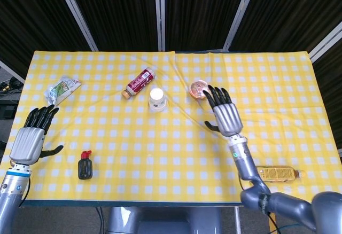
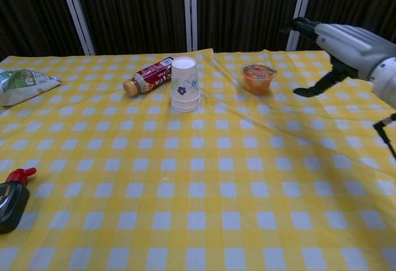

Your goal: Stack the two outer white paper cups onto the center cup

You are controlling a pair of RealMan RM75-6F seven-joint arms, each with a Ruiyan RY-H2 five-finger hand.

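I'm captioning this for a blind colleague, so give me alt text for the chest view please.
A stack of white paper cups stands upside down on a yellow checked tablecloth, with the robot's open right hand raised off to the right, holding nothing. Near the cups lie a red-labelled bottle and an orange jelly cup; a snack bag and small dark bottle sit at left.

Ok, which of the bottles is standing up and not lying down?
None; the small black bottle with the red cap, near the front left edge, the maroon-labelled bottle and the amber bottle all lie flat.

Lab test booth: black curtains [image 1: 197, 9], checkered table [image 1: 160, 154].
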